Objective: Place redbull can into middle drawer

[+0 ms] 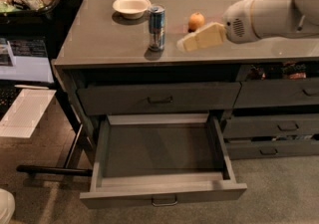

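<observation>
Camera view looks down on a grey counter [107, 41] above a bank of drawers. The redbull can [156, 27] stands upright on the counter near its front edge, just in front of and to the right of a white bowl [131, 6]. A small orange fruit [196, 20] sits to the can's right. The white arm [279, 9] reaches in from the right, and its gripper [184, 44] hangs over the counter just in front of the fruit, near the can but apart from it. It reads as one pale wedge from this side, so I cannot tell whether it is open or closed. The middle drawer [159, 151] below is pulled fully out, its silvery handle [164, 201] at front centre. The top drawer [159, 99] above it is closed.
</observation>
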You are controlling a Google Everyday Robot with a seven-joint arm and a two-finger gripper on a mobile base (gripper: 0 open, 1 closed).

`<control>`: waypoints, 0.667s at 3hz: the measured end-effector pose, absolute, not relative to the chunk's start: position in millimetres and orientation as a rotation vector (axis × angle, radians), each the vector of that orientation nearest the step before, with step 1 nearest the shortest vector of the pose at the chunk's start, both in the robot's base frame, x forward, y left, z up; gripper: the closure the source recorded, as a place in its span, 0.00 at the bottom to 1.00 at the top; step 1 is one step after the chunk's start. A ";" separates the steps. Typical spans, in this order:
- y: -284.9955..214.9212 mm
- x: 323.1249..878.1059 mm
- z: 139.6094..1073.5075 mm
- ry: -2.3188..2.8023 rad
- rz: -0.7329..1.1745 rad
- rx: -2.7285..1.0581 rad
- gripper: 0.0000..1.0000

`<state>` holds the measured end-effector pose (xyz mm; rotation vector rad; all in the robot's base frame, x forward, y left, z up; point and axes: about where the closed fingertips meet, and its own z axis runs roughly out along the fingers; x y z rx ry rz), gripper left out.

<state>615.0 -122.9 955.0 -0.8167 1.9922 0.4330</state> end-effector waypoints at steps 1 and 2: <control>-102.9 663.8 956.8 1.923 0.440 -0.731 0.00; -72.1 698.3 957.2 1.872 0.466 -0.721 0.00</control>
